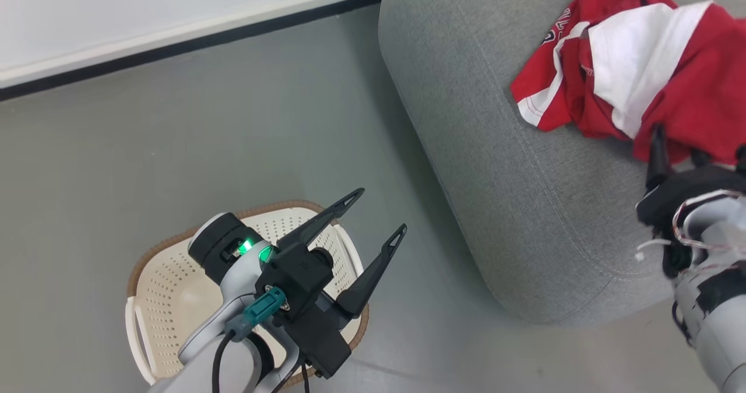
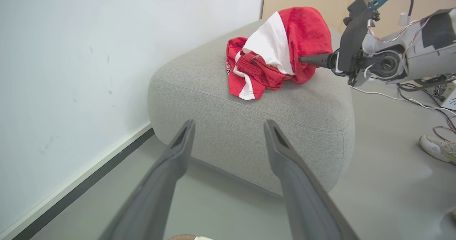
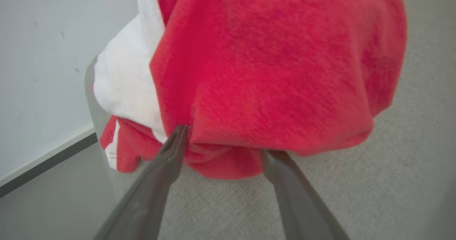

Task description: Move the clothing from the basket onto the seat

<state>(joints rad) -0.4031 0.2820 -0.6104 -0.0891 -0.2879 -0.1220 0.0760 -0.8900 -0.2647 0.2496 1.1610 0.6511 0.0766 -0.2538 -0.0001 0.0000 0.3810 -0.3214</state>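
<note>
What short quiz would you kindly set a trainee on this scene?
1. True or false: the left pincer and the right pincer both stand open.
2. The clothing rests on: A the floor; B the seat; C the wall.
3. Which task item does the left pincer partly hide in the head view?
Key: 1 true; 2 B; 3 the basket.
</note>
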